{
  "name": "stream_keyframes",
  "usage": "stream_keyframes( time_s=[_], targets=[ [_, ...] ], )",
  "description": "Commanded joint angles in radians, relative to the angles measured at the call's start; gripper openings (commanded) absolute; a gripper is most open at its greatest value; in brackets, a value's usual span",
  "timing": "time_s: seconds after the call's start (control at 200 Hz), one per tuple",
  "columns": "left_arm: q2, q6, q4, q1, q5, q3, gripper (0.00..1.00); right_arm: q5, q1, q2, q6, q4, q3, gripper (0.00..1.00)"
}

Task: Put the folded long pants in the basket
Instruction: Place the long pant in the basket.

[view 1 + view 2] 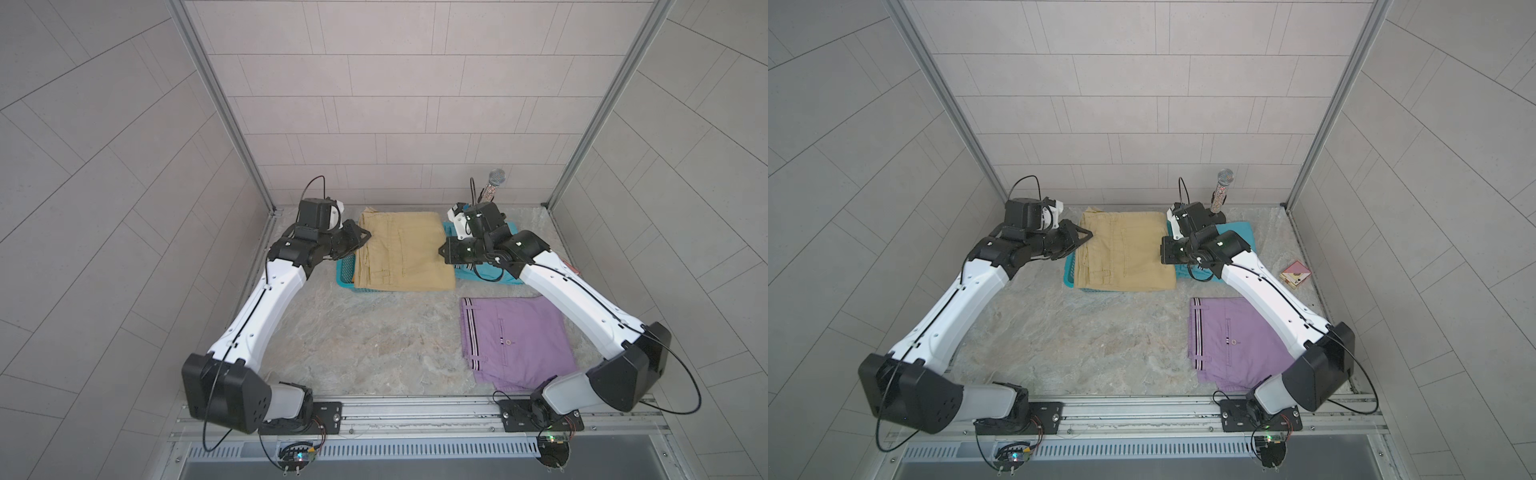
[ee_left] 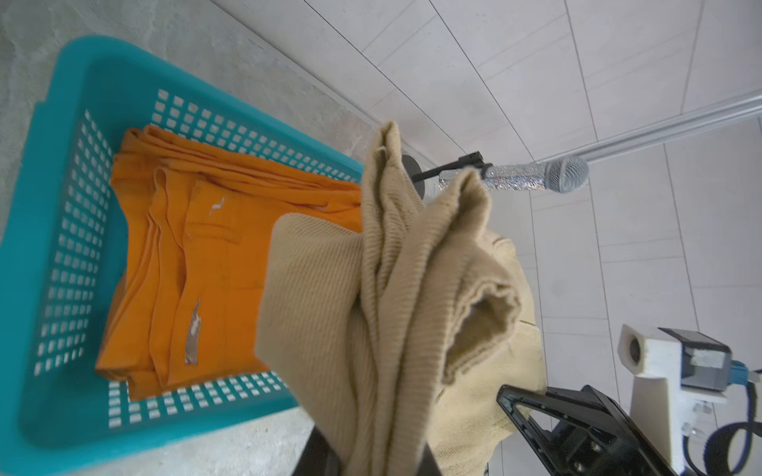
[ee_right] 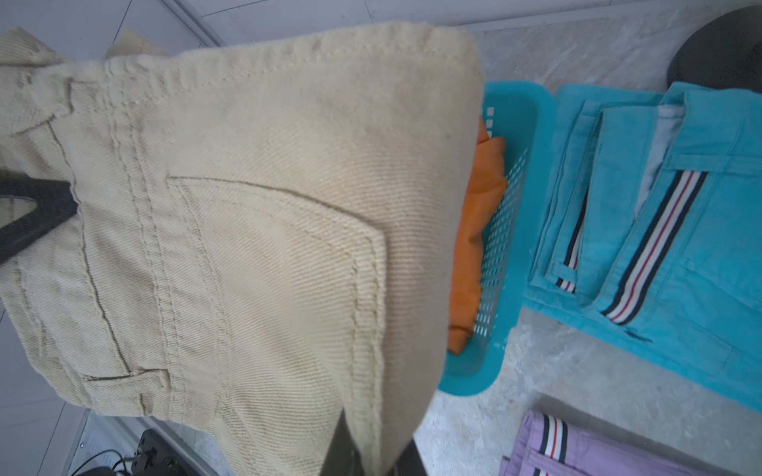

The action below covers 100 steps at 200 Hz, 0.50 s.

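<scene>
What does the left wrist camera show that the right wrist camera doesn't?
Only the left wrist view: a glittery microphone. Only the right wrist view: the light blue pants lying beside the teal basket, plus a corner of the lilac pants. Both: the tan pants up close, the basket, and the orange pants inside it.

Pale tiled walls [image 1: 395, 83] are boxing in a marbled floor [image 1: 365, 345]; metal posts [image 1: 220, 104] are lining the corners.
</scene>
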Motion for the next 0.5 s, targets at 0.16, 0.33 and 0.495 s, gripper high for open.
stream_keyframes(
  time_s=[0.16,0.33,0.495],
  targets=[
    [0.237,0.094,0.014,0.051,0.013,0.175,0.0,-0.006,-0.031,0.22,-0.035,0.056,0.143,0.0],
    [0.353,0.073,0.051,0.06,0.027,0.197,0.0,0.026,-0.035,0.297,-0.042,0.098,0.141,0.0],
    [0.409,0.064,0.065,0.06,0.031,0.181,0.0,0.032,-0.043,0.362,-0.048,0.12,0.109,0.0]
  ],
)
